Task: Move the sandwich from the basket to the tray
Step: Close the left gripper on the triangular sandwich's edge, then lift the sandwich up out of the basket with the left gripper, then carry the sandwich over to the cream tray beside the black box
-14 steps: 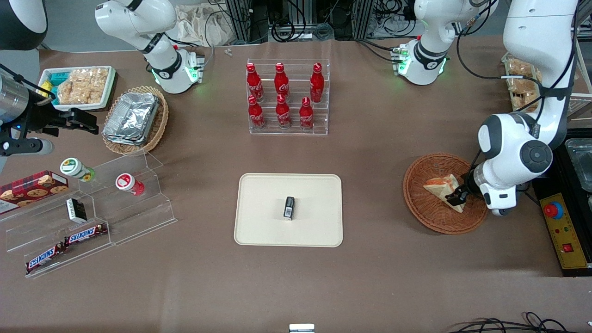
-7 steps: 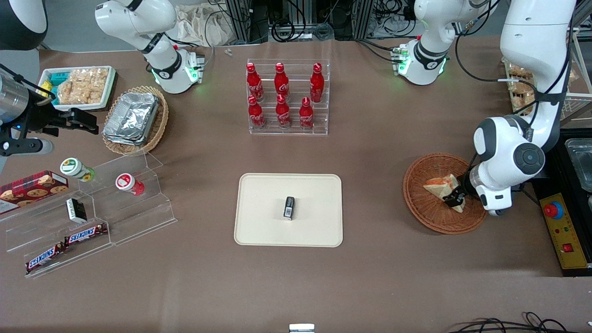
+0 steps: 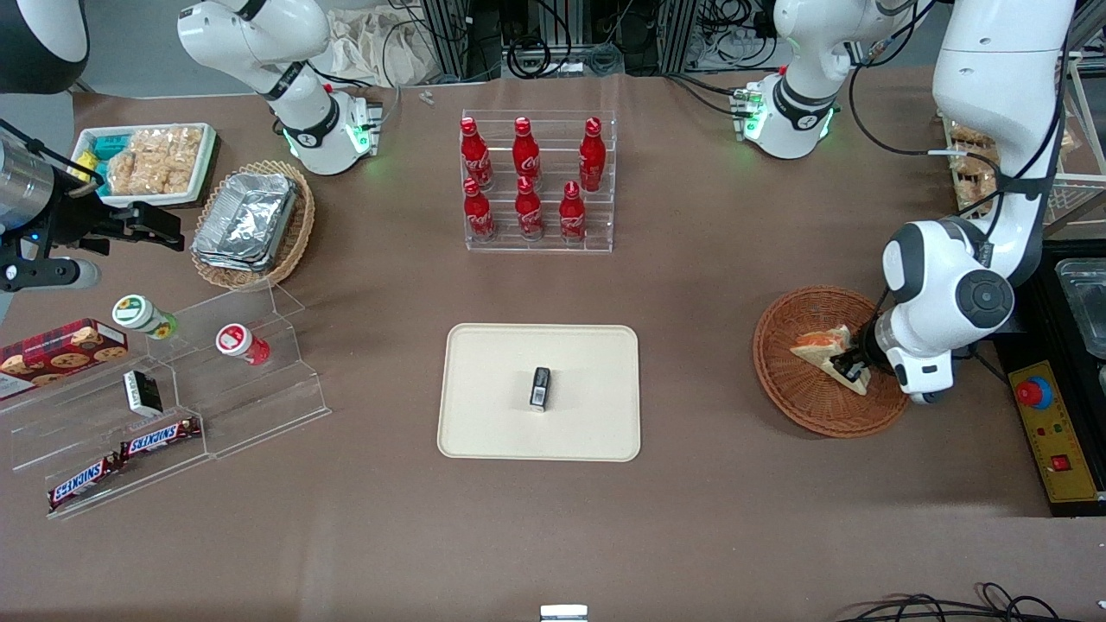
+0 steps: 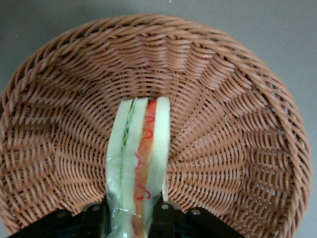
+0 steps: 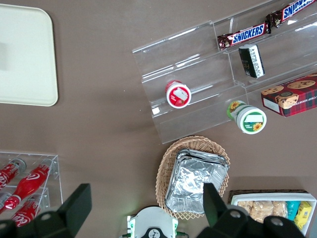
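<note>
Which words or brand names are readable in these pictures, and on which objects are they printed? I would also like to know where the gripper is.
"SNICKERS": on the two chocolate bars on the clear acrylic stand.
Red bottles: white script, too small to read.
Cookie box, small black packet on the tray: print unreadable.
The gripper is in the basket, closed on the sandwich.

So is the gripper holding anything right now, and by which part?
Yes: the gripper is shut on the sandwich, a finger on each bread face at one end, inside the basket.
</note>
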You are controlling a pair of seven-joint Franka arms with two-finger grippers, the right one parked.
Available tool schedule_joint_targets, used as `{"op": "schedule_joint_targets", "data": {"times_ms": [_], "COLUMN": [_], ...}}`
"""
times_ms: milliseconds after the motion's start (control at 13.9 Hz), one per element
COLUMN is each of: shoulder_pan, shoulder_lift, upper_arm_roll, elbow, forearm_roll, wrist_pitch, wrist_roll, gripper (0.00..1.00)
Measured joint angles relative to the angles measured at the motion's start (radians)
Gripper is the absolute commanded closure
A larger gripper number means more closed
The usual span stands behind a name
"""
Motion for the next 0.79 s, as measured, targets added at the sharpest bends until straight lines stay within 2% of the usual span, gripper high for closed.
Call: {"op": "schedule_joint_targets", "data": {"times_ms": [216, 577, 793], "shoulder_pan": [0.0, -0.005, -0.012], "shoulder_lift": [-0.053, -0.243, -0.265], "upper_arm_roll": [-0.001, -0.009, -0.06], "elbow": [0.034, 0.185, 0.297], "forearm_roll": [0.001, 0.001, -0.001], "wrist_pitch": [-0.054, -0.509, -0.687], "wrist_roll": [0.008, 0.265, 0.43], "gripper": [1.0, 1.0, 1.0]}}
